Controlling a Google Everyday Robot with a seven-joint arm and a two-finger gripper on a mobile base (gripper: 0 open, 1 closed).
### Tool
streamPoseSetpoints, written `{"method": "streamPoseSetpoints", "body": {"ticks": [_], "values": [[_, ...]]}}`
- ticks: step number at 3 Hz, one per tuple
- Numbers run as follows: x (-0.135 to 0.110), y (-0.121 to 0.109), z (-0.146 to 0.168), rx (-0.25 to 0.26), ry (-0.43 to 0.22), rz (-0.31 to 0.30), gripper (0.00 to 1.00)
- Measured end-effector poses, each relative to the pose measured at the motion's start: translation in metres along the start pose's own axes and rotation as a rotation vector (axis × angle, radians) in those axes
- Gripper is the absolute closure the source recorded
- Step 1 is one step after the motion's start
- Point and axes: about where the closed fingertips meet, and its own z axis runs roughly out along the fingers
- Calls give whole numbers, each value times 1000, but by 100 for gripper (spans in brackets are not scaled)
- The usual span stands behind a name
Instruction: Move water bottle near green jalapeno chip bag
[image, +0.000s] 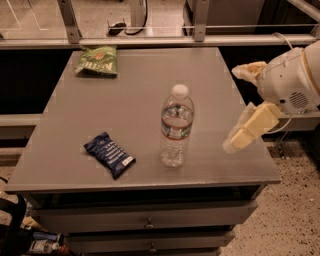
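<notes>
The water bottle (176, 126) stands upright near the middle of the grey table (135, 90), clear with a white cap and a red, white and green label band. The green jalapeno chip bag (97, 60) lies flat at the far left corner of the table. My gripper (232, 109) hangs over the table's right edge, to the right of the bottle and apart from it. Its two cream fingers (250, 127) are spread wide and hold nothing.
A dark blue packet (109, 154) with white print lies at the front left of the table. Drawers (147, 222) run below the tabletop. A metal railing (150, 40) stands behind the table. Speckled floor shows at the right.
</notes>
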Motion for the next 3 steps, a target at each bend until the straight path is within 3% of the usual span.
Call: {"method": "streamPoseSetpoints", "body": {"ticks": [1,2,3], "values": [[-27,7,24,-56,-266,3,0],[-46,13,35,-109,-443,8,0],[-58,26,55,-222,-645,35,0]]}}
